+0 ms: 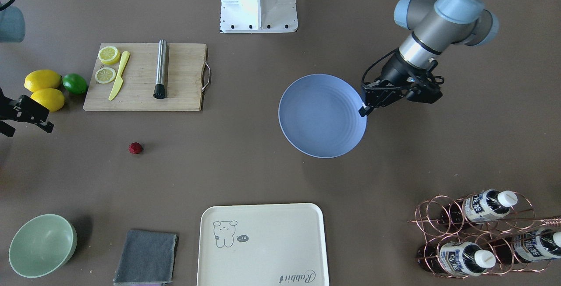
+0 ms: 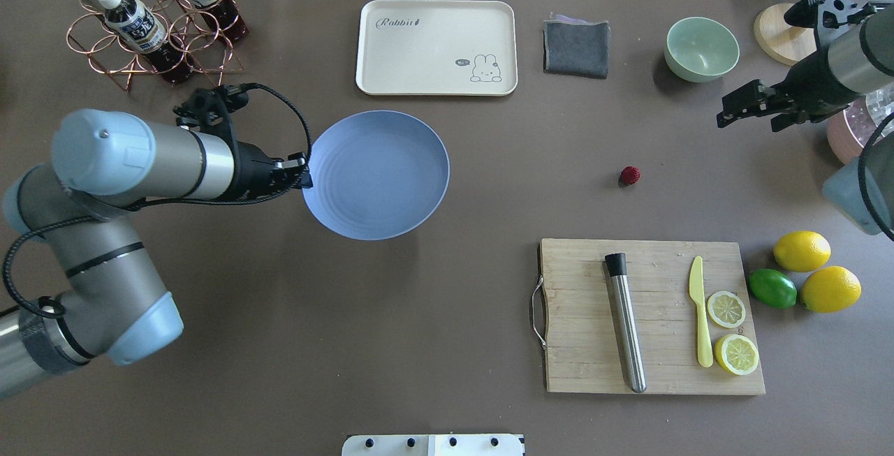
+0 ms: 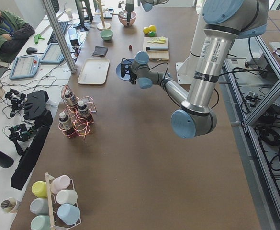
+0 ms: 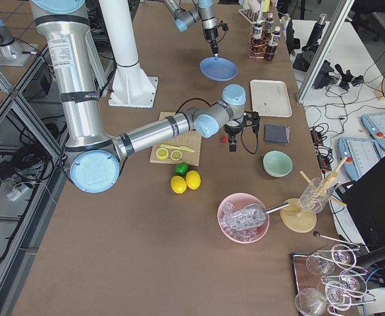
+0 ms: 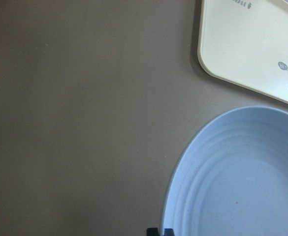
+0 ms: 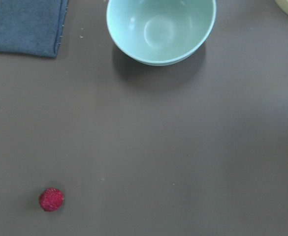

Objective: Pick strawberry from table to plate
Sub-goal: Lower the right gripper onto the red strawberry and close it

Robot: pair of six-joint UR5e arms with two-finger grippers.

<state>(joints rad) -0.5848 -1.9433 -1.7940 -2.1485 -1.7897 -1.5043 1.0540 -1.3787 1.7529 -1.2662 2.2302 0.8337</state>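
Brown-grey matte table (image 2: 349, 344) was shared by tiny dark-red strawberry (image 2: 629, 175), unblocked, and wooden cutting board (image 2: 580, 281); left gripper (image 2: 306, 178) was closed at round light-blue plate (image 2: 377, 184); right gripper (image 2: 728, 116) fully open.

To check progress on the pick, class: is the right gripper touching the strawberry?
Apart. The overhead view shows bare table between the right gripper and the strawberry, which lies alone.

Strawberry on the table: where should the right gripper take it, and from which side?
Probably best from straight above, the right gripper closing across the strawberry at its widest middle. It is small and roundish and lies low on the table with nothing touching it, so a level approach would likely scrape the surface.
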